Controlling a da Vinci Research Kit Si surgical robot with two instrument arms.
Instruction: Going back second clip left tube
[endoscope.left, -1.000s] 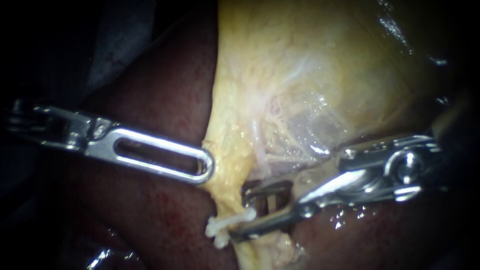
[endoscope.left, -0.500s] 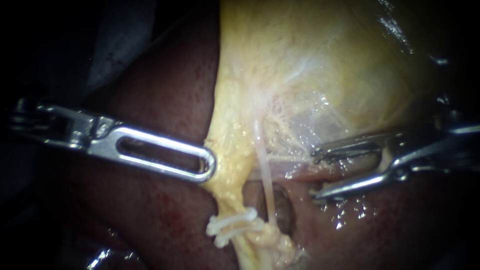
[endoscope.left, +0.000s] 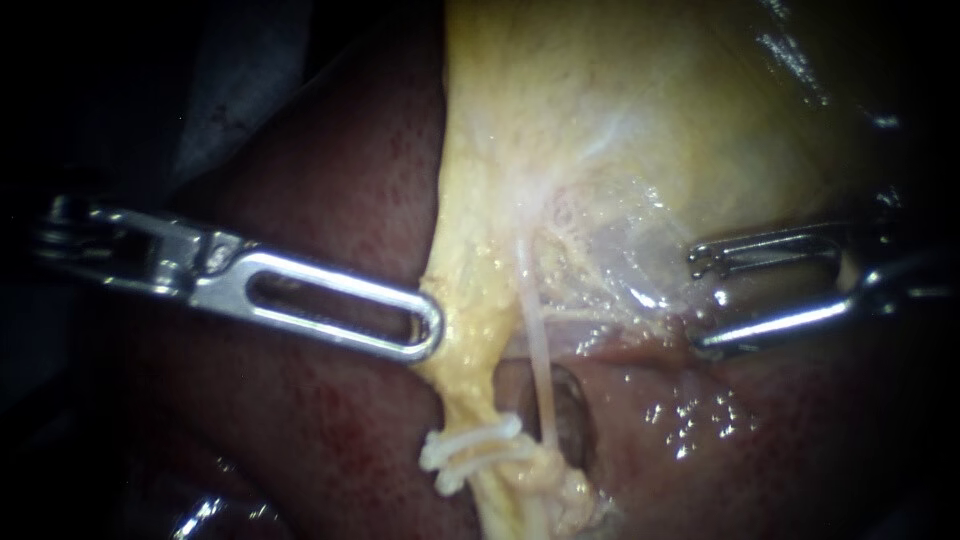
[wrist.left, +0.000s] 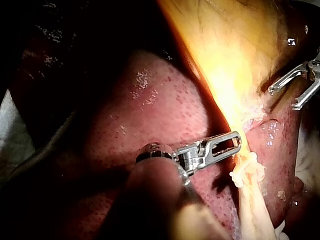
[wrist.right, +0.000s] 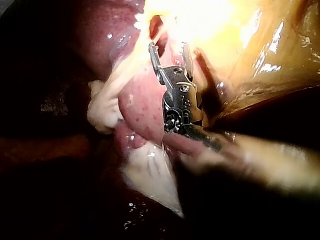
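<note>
Two white clips (endoscope.left: 470, 450) sit side by side on the left tube, low on the yellow stalk below the gallbladder (endoscope.left: 620, 120). A thin pale tube (endoscope.left: 535, 340) runs down just right of them. My left instrument (endoscope.left: 428, 335), with a slotted jaw, is shut on the yellow edge of the gallbladder tissue; the left wrist view shows that instrument (wrist.left: 236, 142) just above the clips (wrist.left: 247, 170). My right instrument (endoscope.left: 698, 305) stands open and empty, well right of both tubes. In its own wrist view, the right instrument (wrist.right: 169, 47) holds nothing.
Dark red liver (endoscope.left: 330, 200) lies under and left of the gallbladder, with a wet glistening patch (endoscope.left: 690, 420) below my right instrument. A small dark opening (endoscope.left: 570, 410) shows behind the thin tube. My right instrument (wrist.left: 282, 98) also appears far ahead in the left wrist view.
My right instrument has drawn back to the right, away from the clipped tube, with its jaws open. The white clips stay on the tube. My left instrument keeps its hold.
</note>
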